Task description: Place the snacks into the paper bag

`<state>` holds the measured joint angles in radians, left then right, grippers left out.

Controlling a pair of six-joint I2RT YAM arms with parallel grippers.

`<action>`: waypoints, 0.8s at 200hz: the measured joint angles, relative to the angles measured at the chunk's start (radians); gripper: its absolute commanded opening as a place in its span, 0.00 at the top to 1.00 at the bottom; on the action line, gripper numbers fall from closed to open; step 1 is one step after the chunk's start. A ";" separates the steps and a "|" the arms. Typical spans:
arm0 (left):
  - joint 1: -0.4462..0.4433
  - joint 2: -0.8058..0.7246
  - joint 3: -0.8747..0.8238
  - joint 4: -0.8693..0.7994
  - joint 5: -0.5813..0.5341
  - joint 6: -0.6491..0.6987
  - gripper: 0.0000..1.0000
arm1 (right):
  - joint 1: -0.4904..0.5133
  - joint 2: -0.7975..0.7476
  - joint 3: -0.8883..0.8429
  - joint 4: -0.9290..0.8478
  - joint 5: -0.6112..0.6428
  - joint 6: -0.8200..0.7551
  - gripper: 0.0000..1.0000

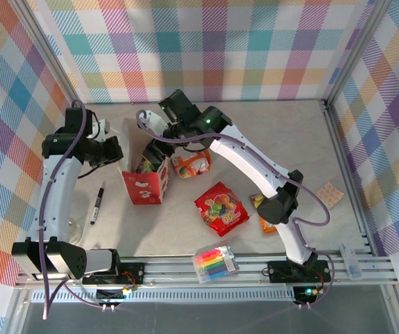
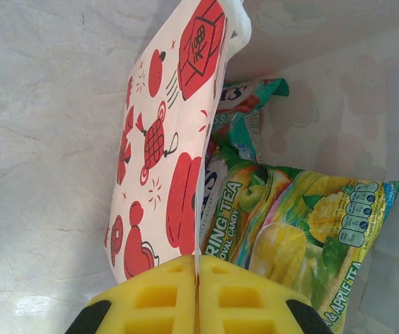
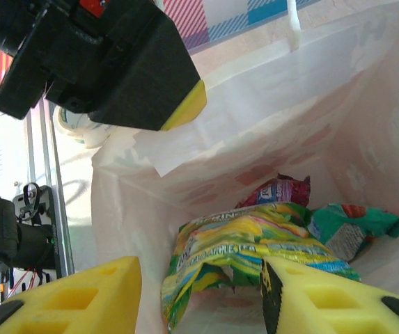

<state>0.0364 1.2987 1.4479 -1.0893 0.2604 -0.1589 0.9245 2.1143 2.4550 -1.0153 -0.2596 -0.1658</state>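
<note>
Your left fingers [image 2: 159,296] pinch shut on the wall of the white-and-red paper bag [image 2: 159,139]. Your right fingers [image 3: 81,296] gape empty above the yellow-green candy pouch [image 3: 255,240] inside.

The white-and-red paper bag [image 1: 143,188] stands upright and open on the tabletop [image 1: 269,139], holding a yellow-green pouch [image 3: 255,243], a teal pouch [image 3: 352,226] and a purple pouch [image 3: 279,191]. Outside lie an orange pouch [image 1: 192,165] just beside it, a red pouch [image 1: 221,208] near, and an orange-red pouch [image 1: 265,225] farther right.

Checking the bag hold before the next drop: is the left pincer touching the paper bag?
Touching. The left wrist view shows the left pincer shut, with the top edge of the paper bag wall clamped between its jaws.
</note>
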 measured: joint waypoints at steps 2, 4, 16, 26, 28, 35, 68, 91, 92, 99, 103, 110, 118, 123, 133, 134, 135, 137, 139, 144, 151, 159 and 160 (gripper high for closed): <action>0.000 0.000 0.000 0.000 0.000 0.000 0.95 | 0.000 -0.005 -0.004 0.000 0.001 0.000 0.50; 0.000 0.000 0.000 0.000 0.000 0.000 0.94 | 0.000 -0.012 -0.011 0.001 0.003 0.000 0.50; 0.000 0.000 0.000 0.000 0.000 0.000 0.94 | 0.000 -0.054 -0.051 0.003 0.014 0.000 0.49; 0.000 0.000 0.000 0.000 0.000 0.000 0.94 | 0.000 -0.097 -0.085 0.008 0.022 0.000 0.49; 0.000 0.000 0.000 0.000 0.000 0.000 0.95 | 0.000 -0.106 -0.093 0.010 0.025 0.000 0.49; 0.000 0.000 0.000 0.000 0.000 0.000 0.94 | 0.000 -0.137 -0.119 0.016 0.032 0.000 0.48; 0.000 0.000 0.000 0.000 -0.001 0.000 0.94 | 0.000 -0.301 -0.260 0.060 0.080 0.001 0.45; 0.000 0.000 0.000 0.000 0.000 0.000 0.94 | 0.000 -0.403 -0.370 0.089 0.138 0.001 0.42; 0.000 0.001 0.000 0.000 0.000 0.000 0.94 | 0.000 -0.406 -0.374 0.090 0.139 0.001 0.42; 0.000 0.001 0.000 0.000 0.000 0.000 0.94 | 0.000 -0.432 -0.408 0.097 0.160 0.001 0.41; 0.000 0.002 0.000 0.000 0.000 0.000 0.94 | 0.000 -0.444 -0.425 0.100 0.174 0.002 0.41; 0.000 0.002 0.000 0.000 0.000 0.000 0.94 | 0.000 -0.467 -0.459 0.104 0.193 0.005 0.40; 0.000 0.002 0.000 0.000 0.000 0.000 0.94 | 0.000 -0.491 -0.502 0.113 0.211 0.011 0.38; 0.000 0.002 0.000 0.000 0.000 0.000 0.94 | 0.000 -0.505 -0.528 0.114 0.222 0.017 0.37; 0.000 0.002 0.000 0.000 0.000 0.000 0.94 | -0.003 -0.531 -0.580 0.125 0.235 0.024 0.35; 0.000 0.002 0.000 0.000 0.000 0.000 0.94 | -0.003 -0.533 -0.583 0.125 0.236 0.025 0.35; 0.000 0.002 0.000 0.000 0.000 0.000 0.94 | -0.004 -0.536 -0.591 0.125 0.239 0.027 0.35; 0.000 0.002 0.000 0.000 0.000 0.000 0.94 | -0.005 -0.540 -0.598 0.127 0.241 0.029 0.34; 0.000 0.002 0.000 0.000 0.000 0.000 0.94 | -0.008 -0.546 -0.609 0.129 0.243 0.029 0.34; 0.000 0.002 0.000 0.000 0.000 0.000 0.94 | -0.013 -0.558 -0.634 0.134 0.249 0.039 0.34; 0.000 0.002 0.000 0.000 0.000 0.000 0.94 | -0.018 -0.571 -0.661 0.137 0.253 0.051 0.34; 0.000 0.002 0.000 0.000 0.000 0.000 0.94 | -0.027 -0.585 -0.688 0.141 0.256 0.063 0.33; 0.000 0.002 0.000 0.000 0.000 0.000 0.94 | -0.028 -0.586 -0.690 0.142 0.257 0.065 0.33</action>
<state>0.0364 1.3006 1.4483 -1.0893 0.2604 -0.1593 0.8967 1.5284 1.7649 -0.8738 -0.0025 -0.1009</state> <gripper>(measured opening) 0.062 0.663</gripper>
